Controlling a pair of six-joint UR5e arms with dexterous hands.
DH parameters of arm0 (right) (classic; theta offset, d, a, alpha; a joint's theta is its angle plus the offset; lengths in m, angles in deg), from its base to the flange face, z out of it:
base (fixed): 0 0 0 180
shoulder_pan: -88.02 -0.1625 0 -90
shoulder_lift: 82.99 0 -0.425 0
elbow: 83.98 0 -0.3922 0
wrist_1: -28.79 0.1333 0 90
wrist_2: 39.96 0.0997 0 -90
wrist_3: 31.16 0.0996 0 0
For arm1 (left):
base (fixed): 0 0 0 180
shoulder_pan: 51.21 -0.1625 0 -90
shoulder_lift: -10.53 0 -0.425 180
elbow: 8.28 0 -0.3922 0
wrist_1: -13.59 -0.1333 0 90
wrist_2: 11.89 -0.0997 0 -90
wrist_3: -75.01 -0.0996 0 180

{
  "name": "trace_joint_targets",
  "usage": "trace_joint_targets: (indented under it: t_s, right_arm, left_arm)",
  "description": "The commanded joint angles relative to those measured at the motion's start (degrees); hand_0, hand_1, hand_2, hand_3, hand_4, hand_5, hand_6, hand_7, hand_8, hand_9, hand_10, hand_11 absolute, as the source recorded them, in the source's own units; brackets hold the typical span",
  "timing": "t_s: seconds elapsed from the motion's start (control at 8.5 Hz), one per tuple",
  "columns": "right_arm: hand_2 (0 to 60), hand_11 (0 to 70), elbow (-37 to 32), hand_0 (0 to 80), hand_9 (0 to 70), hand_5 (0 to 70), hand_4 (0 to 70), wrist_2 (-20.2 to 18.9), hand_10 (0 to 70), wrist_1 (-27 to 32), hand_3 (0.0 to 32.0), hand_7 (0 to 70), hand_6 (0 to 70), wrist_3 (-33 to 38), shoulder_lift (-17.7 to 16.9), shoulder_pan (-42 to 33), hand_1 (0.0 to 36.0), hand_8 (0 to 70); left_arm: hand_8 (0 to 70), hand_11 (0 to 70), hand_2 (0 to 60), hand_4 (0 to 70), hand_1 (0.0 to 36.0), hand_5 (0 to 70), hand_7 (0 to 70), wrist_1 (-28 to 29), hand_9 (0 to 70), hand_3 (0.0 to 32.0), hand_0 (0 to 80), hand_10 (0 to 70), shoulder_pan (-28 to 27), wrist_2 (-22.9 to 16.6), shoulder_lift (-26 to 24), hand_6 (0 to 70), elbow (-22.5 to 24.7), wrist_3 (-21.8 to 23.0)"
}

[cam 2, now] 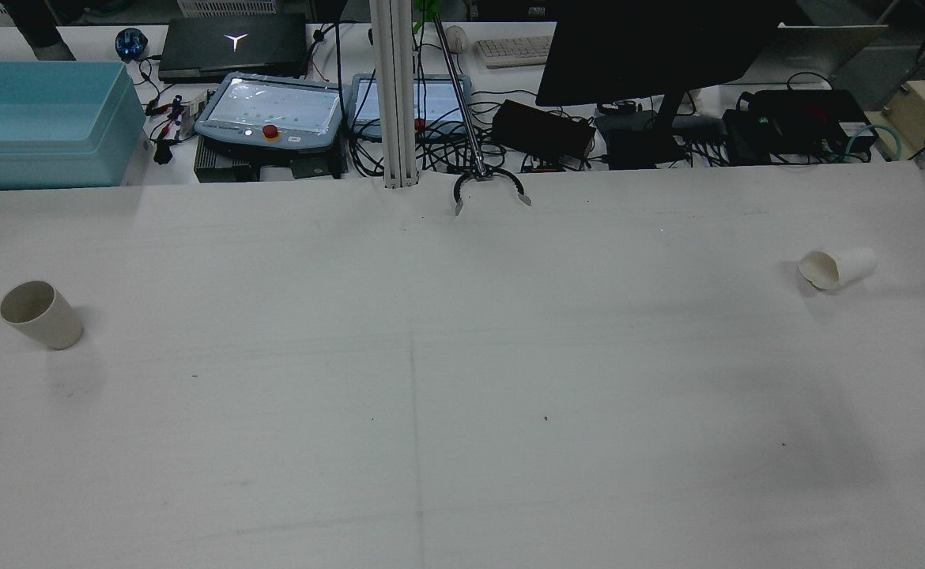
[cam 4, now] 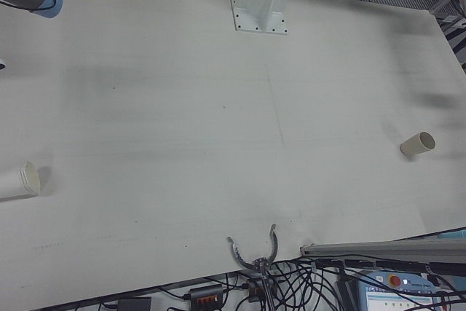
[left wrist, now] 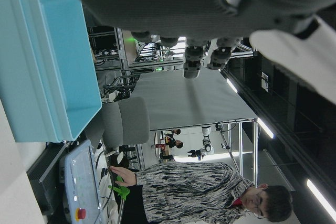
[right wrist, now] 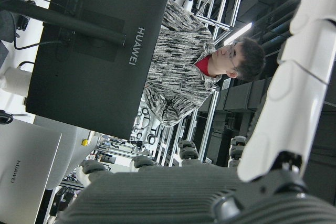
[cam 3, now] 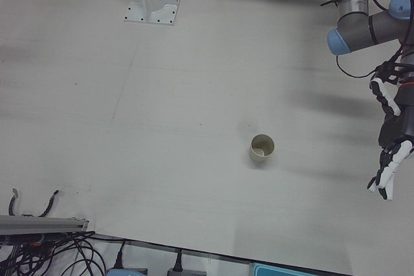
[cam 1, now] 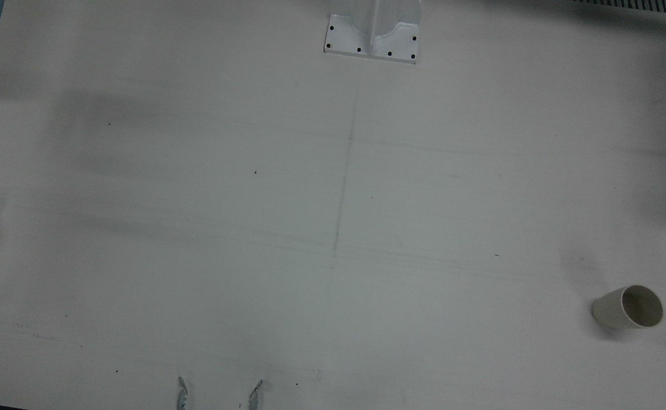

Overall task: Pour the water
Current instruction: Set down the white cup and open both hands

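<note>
The white surface (cam 2: pixel 462 395) carries 2 paper cups, well apart at opposite ends; the upright cup (cam 2: pixel 41 314) stands on the robot's left half, its mouth open upward, and in the left-front view the same cup (cam 3: pixel 262 149) sits alone near the middle of that half; whether it holds any water cannot be told; the fallen cup (cam 2: pixel 836 268) lies on its side on the robot's right half, its mouth turned toward the middle of the surface, and shows again at the left edge of the right-front view (cam 4: pixel 20 180).

The left hand (cam 3: pixel 392 135) hangs in the air at the right edge of the left-front view, well clear of the upright cup and off to its side; its white-tipped fingers (cam 3: pixel 383 179) are spread apart and point level, toward the far edge, holding nothing; the arm's blue-capped elbow (cam 3: pixel 352 33) shows above it.

The right hand (right wrist: pixel 286 103) shows only in its own camera as 1 white finger and a dark ribbed palm; its fingers are mostly open; behind it stand a HUAWEI monitor (right wrist: pixel 100 40) and a person in a patterned top (right wrist: pixel 178 72).

Past the far edge in the rear view sit a light blue bin (cam 2: pixel 39 122), 2 teach pendants (cam 2: pixel 273 111) and a litter-picker claw (cam 2: pixel 490 186) resting on the surface edge.
</note>
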Motion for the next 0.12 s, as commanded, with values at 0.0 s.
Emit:
trace_joint_targets:
  t_s: [0.0]
  right_arm:
    - [8.2,0.0,6.4,50.3,2.8,5.4,2.3,-4.5,0.0,-6.4,14.4,5.8,9.7,4.9,-3.7,-5.9,17.8,2.7]
  left_arm:
    - [1.3,0.9,0.0,19.4,0.0,0.0,12.2,-11.1,1.0,0.0,33.2,0.6,0.4,-2.0,-1.2,11.8,10.3,2.4]
